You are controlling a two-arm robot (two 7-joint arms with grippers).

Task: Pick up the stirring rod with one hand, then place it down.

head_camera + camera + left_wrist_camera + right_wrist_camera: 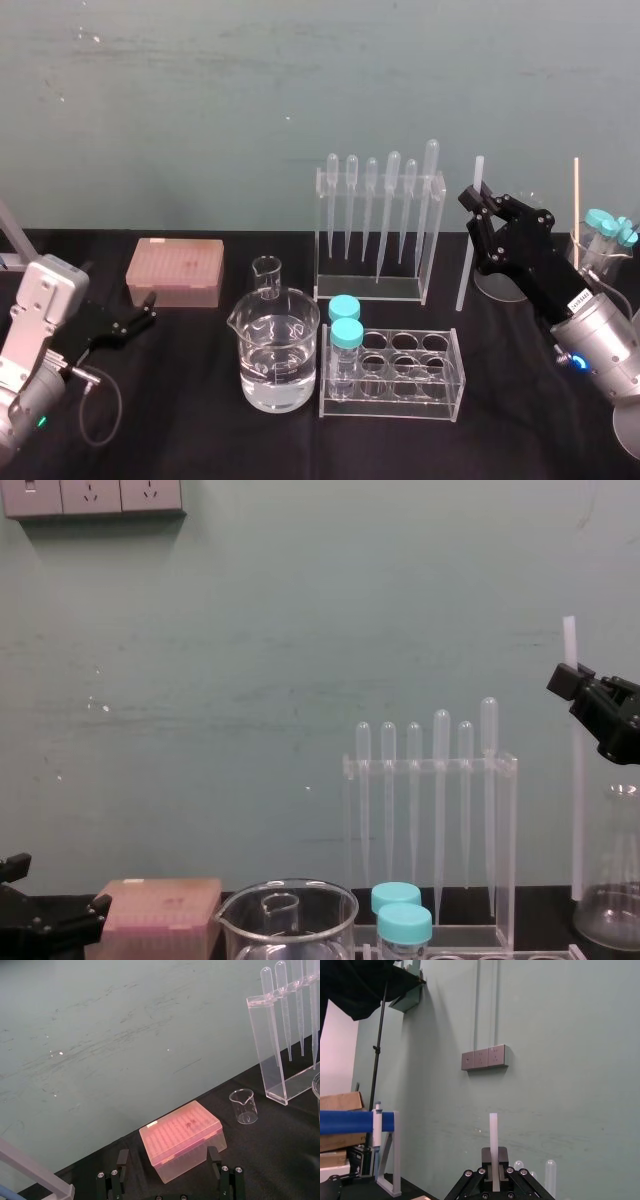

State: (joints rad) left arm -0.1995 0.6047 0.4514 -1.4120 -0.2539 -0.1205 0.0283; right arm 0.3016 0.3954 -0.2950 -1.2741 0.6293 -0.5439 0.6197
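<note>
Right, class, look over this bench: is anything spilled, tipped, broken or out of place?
Nothing is spilled, tipped or broken. The only oddity is the stirring rod, standing upright, clamped in the right tool beside the pipette rack. The left tool sits idle near the pink box.

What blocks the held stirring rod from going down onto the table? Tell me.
Nothing visible. The right gripper, shut on the stirring rod, holds it upright beside the pipette rack, with black table below its lower end. The left gripper sits parked far left.
</note>
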